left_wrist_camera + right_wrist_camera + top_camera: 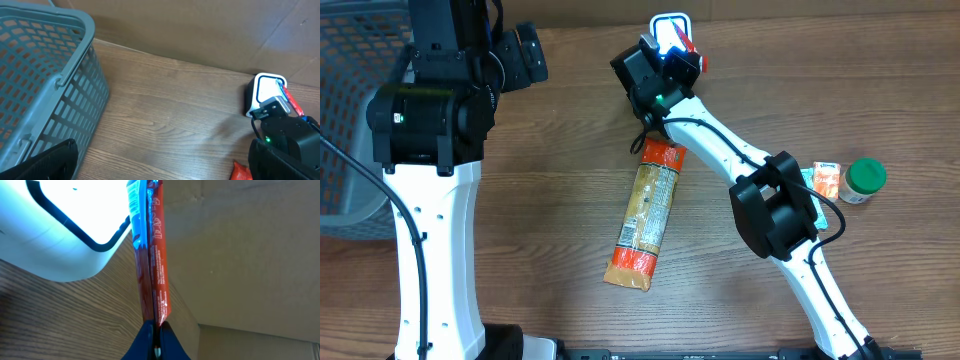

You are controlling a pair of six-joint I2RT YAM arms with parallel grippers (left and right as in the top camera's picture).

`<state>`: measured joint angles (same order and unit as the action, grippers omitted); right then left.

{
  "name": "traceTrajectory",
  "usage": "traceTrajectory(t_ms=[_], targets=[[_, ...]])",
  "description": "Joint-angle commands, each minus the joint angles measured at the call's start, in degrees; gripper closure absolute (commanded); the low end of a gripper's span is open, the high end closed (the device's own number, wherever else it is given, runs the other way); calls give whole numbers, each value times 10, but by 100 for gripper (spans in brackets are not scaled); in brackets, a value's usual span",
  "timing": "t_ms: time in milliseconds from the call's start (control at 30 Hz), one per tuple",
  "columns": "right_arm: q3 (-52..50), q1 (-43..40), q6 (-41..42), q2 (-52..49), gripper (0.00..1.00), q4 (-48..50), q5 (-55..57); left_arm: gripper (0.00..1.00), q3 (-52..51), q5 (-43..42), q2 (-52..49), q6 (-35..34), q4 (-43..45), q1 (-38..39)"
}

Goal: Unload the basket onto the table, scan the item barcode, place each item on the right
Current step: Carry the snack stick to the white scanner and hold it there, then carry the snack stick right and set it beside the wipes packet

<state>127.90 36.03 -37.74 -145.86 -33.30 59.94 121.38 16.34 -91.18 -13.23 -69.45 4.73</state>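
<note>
Wooden surface with cardboard backdrop. Red packet is visible past the right wrist from overhead; its far end is cut off in the wrist view, and the print is unreadable. Right fingers clench its near end. Its long axis points straight away from them, edge-on beside the lit scanner. Left fingers stand released.
</note>
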Motion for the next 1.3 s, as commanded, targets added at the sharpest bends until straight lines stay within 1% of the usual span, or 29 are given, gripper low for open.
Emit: traceTrajectory(t_ms=[0,100,233,433,667,800,900,1067,1267], targets=[[7,-1,0,-1,96,0,-2,0,5,6,2,10,0,-2],[7,-1,0,-1,96,0,-2,0,5,6,2,10,0,-2],[6,-1,11,-1,96,-31,-31,0,5,6,2,10,0,-2],[-8,-1,20,-1,96,-34,-49,0,5,6,2,10,0,-2],[-8,-1,63,-1,96,-34,-71,0,5,6,2,10,0,-2],[-8,-1,137,15,97,-50,-43,0,5,6,2,10,0,-2],[-8,0,213,50,96,-95,-49,0,5,6,2,10,0,-2],[-8,-14,311,148,96,-176,-160,0,5,6,2,10,0,-2],[-8,-61,405,286,96,-273,-298,0,5,6,2,10,0,-2]])
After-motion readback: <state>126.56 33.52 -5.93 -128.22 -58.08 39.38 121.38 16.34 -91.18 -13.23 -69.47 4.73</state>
